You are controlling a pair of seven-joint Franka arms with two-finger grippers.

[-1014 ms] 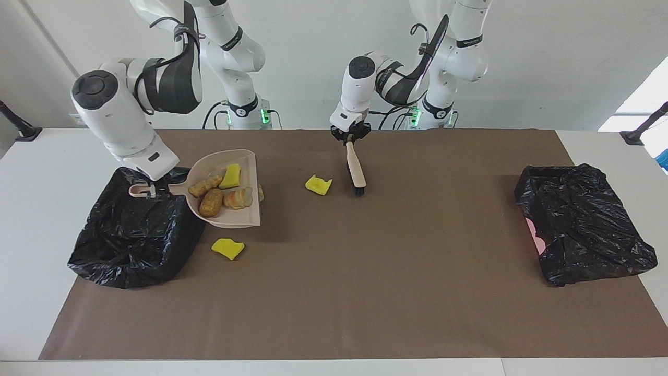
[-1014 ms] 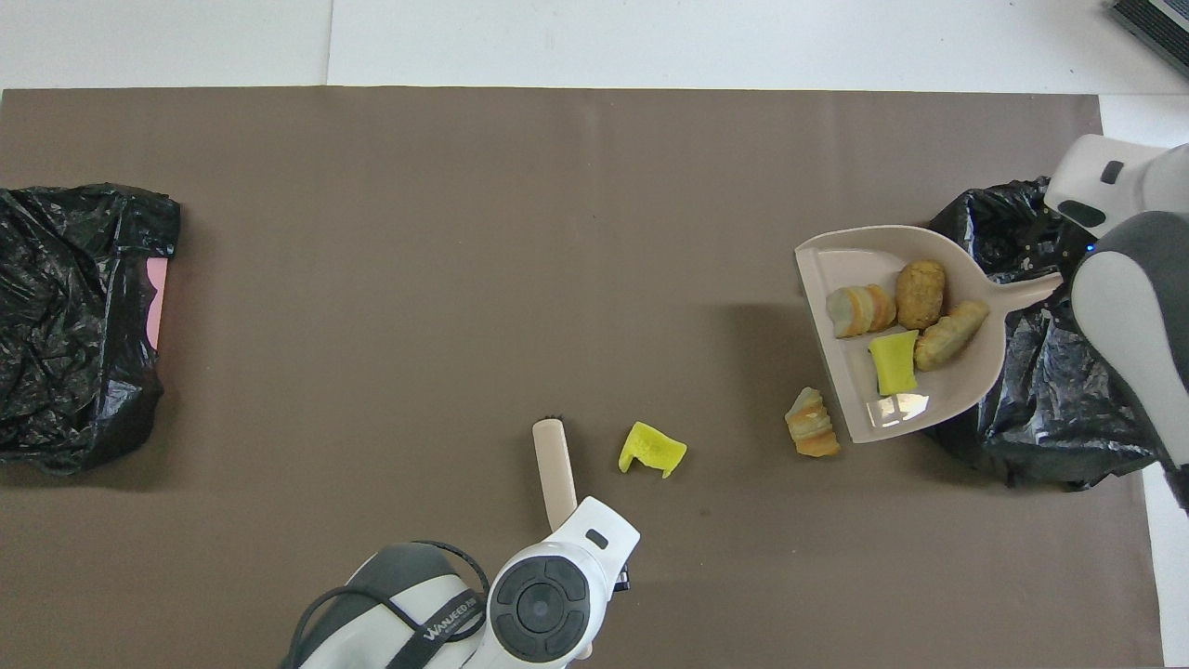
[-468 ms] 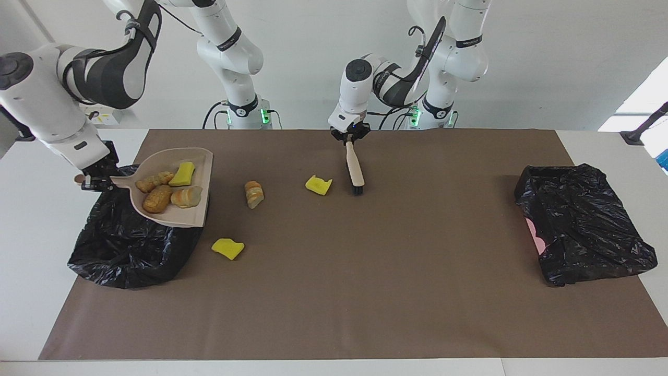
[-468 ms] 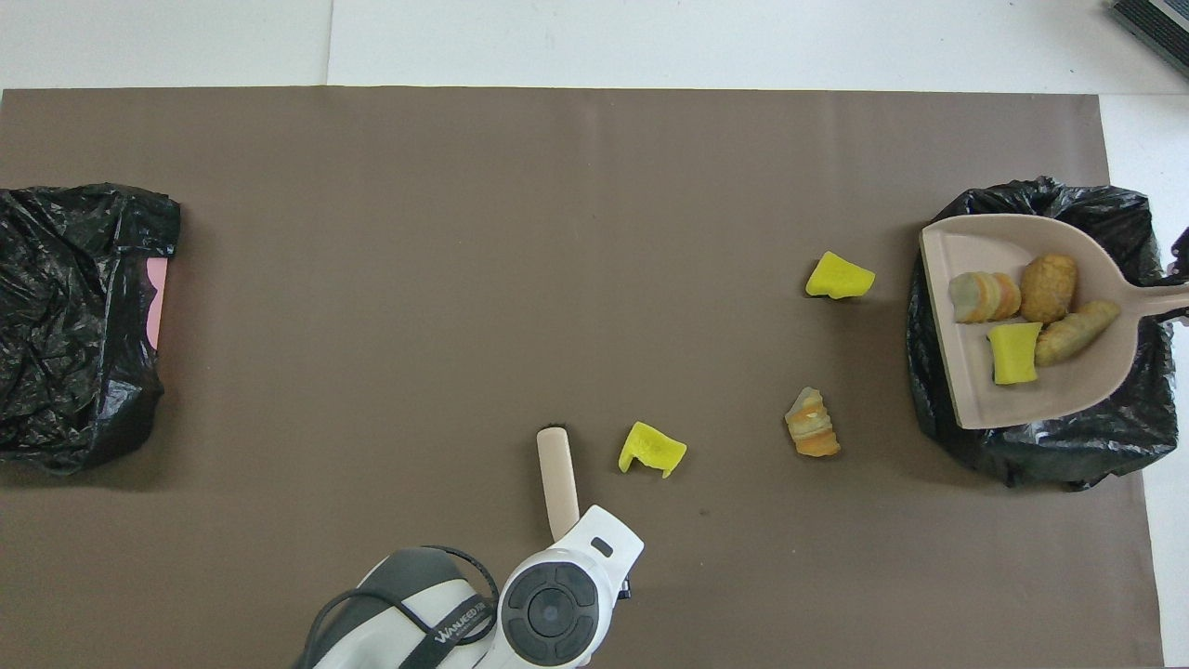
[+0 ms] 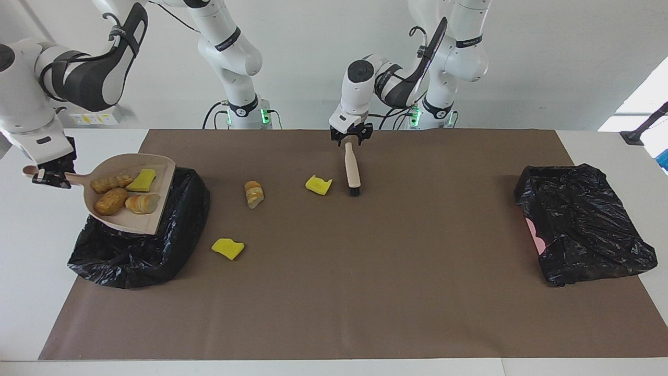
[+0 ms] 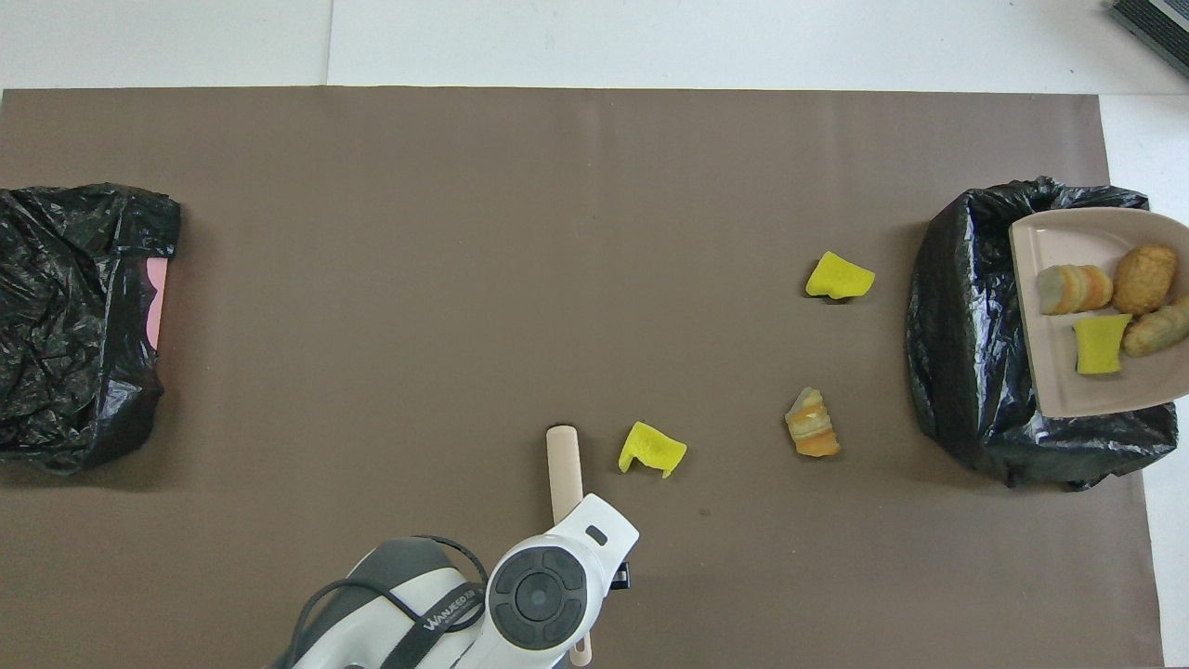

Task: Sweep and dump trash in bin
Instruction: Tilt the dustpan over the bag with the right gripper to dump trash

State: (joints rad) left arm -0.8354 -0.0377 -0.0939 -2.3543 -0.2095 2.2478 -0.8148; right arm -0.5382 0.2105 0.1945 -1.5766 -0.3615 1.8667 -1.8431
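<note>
Four trash pieces [image 5: 124, 192] in dustpan [image 5: 136, 223] over bin [image 5: 141, 250], three on desk [image 5: 334, 292] — right gripper [image 5: 50, 176] pinching dustpan handle; left gripper [image 5: 350, 137] spread above brush [image 5: 353, 169], 12 o'clock edge.

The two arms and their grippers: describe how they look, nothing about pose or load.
Both arms have glossy white rounded shells with dark grey-black sections and round dark caps at the joints. Black cables loop along the upper links, and green lights glow at both bases. Lettering runs along the left arm's dark section in the overhead view. The left gripper and right gripper are small, black and two-fingered.
</note>
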